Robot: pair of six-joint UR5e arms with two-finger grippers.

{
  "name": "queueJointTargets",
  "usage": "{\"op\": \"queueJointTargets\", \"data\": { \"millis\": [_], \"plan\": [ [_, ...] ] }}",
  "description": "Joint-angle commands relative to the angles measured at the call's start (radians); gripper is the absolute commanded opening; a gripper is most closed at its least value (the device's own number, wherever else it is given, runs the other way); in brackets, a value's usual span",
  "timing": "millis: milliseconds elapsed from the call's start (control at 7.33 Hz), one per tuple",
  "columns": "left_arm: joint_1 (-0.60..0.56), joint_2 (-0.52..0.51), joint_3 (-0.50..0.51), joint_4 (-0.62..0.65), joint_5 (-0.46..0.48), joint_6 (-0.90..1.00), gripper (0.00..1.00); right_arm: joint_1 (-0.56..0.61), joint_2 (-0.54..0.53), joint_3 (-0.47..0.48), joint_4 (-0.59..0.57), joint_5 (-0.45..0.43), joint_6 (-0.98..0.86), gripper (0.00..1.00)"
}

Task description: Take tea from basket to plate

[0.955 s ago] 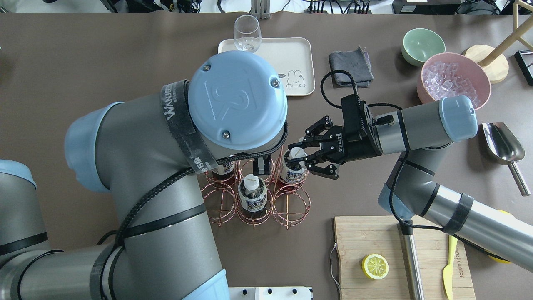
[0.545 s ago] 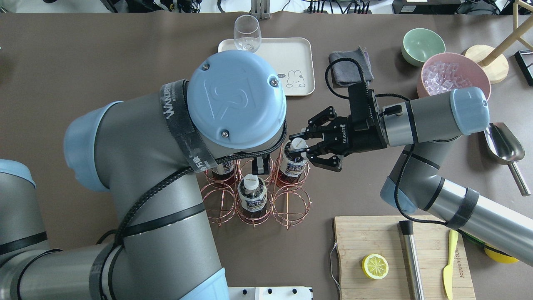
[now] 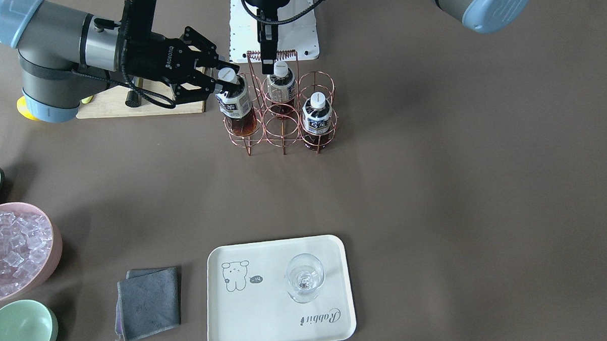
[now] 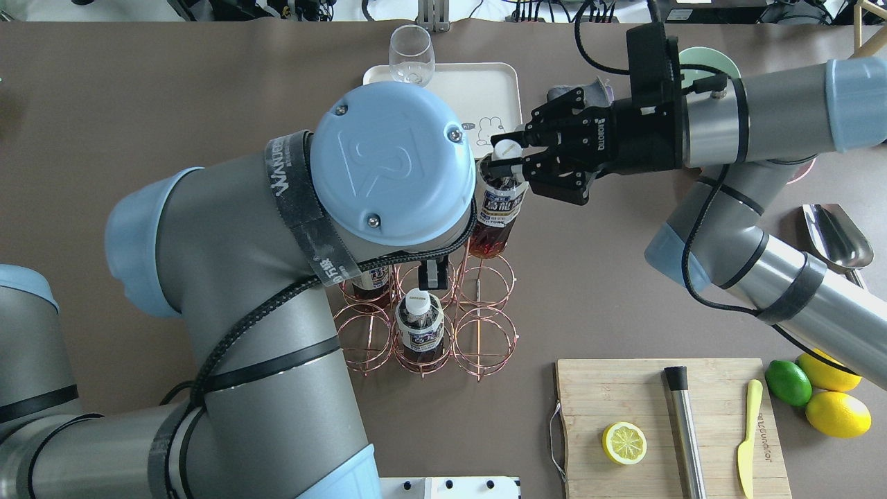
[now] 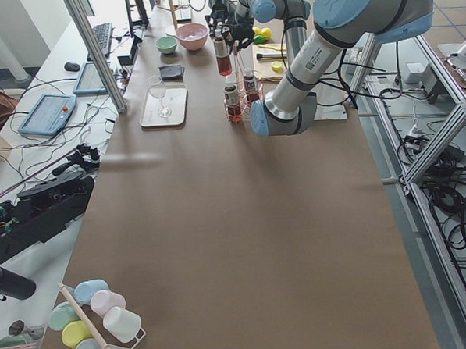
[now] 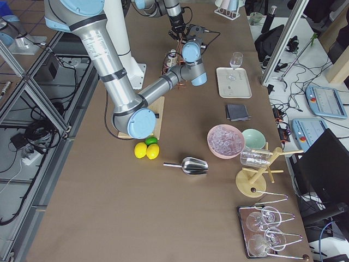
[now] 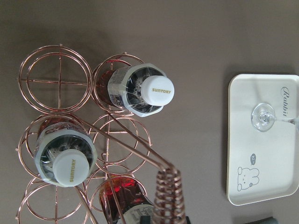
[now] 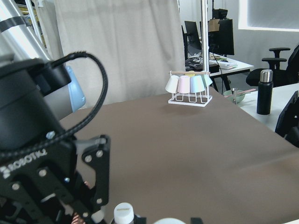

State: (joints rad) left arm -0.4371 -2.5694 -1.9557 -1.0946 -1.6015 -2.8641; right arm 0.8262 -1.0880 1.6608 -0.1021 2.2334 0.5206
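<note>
While the right hand point(image 4: 511, 158) pinches one tea bottle point(image 4: 497, 208) by its white cap and neck, its fingers closed narrow on it, the bottle hangs tilted, cap leaning away from the basket point(image 3: 283, 121). Its dark base sits over the basket's corner cell on the robot's right, on the side away from the robot. Seen from the desk's left end, it is higher than the two bottles that stand in the basket.

One of these, the middle bottle point(image 3: 280, 88), stands in the middle cell of the row nearer the robot. The other, the corner bottle point(image 3: 316, 120), stands in the corner cell on the robot's left, in the far row. The remaining cells hold nothing.

Directly above the basket's coiled handle point(image 7: 166, 196) hangs the left hand point(image 3: 267, 60), a thin dark shape reaching down to the coil. It is closed on the handle.

Well apart from the basket, on the side away from the robot, lies the plate point(image 3: 268, 318) on the brown desk point(image 3: 435, 186). A wine glass point(image 3: 303, 276) stands on it, and no bottle. A wooden board point(image 4: 624, 395) with a lemon half point(image 4: 624, 443) lies on the basket's robot-right side, toward the robot.
</note>
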Motion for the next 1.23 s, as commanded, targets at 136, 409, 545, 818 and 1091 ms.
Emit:
{"op": "queueJointTargets", "data": {
  "millis": [136,409,545,818,1091],
  "plan": [
    [0.000,0.000,-0.002,0.001,0.000,0.000,0.00,0.177,0.054,-0.022,-0.034,-0.012,0.018,0.00],
    [-0.024,0.002,-0.058,0.056,-0.002,0.014,0.00,0.224,0.112,-0.146,-0.041,-0.102,-0.011,0.00],
    [-0.060,0.002,-0.118,0.106,-0.012,0.047,0.00,0.225,0.153,-0.227,-0.041,-0.183,-0.013,0.00],
    [-0.176,0.037,-0.192,0.146,-0.099,0.145,0.00,0.194,0.212,-0.358,-0.041,-0.378,-0.017,0.00],
    [-0.308,0.116,-0.190,0.141,-0.175,0.323,0.00,0.124,0.241,-0.471,-0.039,-0.559,-0.016,0.00]
  ]
}}
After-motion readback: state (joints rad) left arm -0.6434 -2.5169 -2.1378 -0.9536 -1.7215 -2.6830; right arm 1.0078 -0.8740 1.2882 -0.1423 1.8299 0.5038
